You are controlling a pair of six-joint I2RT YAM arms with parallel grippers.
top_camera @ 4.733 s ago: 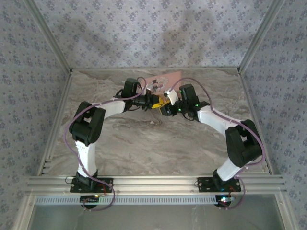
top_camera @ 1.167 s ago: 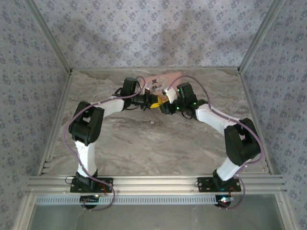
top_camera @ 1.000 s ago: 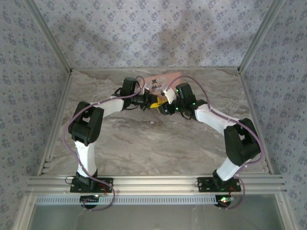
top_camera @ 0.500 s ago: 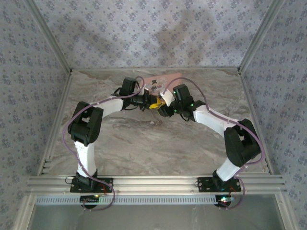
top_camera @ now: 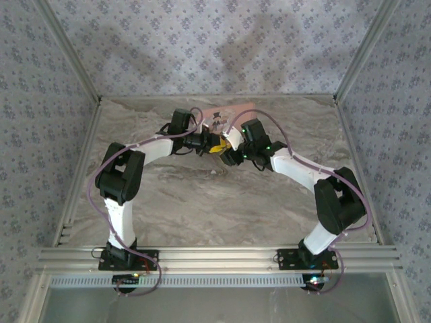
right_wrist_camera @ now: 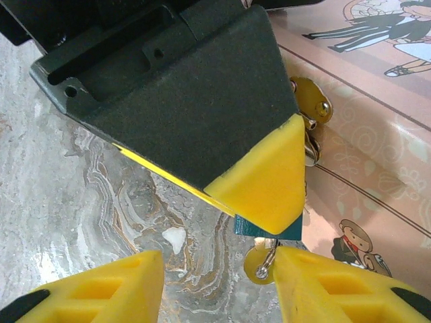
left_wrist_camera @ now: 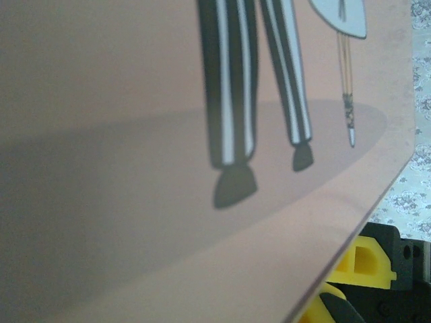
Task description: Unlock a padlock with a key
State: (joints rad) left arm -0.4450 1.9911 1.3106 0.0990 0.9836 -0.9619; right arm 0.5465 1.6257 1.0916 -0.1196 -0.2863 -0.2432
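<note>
The marble-patterned table (top_camera: 202, 202) carries the whole job at its far middle, where both arms reach in and meet. There lies the pink tin (right_wrist_camera: 377, 168) with its cartoon figures, its lid close under the left wrist camera. A brass clasp (right_wrist_camera: 311, 97) sits on the tin's near side.

The left gripper (right_wrist_camera: 266, 185) is closed down narrow, and its yellow pad covers most of the padlock (right_wrist_camera: 269, 231). Only a teal corner pokes out below the pad, just beside the tin's front wall, so the lock looks pinched and steadied. The right gripper (right_wrist_camera: 215, 282) comes from the right with its fingers standing apart, clamped on nothing. A small round brass piece on a ring, most likely the key (right_wrist_camera: 257, 264), hangs just under the padlock. It is close against the inner face of one right fingertip (right_wrist_camera: 323, 276).

As a judgement, the holding is done and the unlocking is not proven. The shackle is hidden, and I cannot tell whether the key sits in the keyhole. What seems left is to grip the key, turn it, and free the shackle.
</note>
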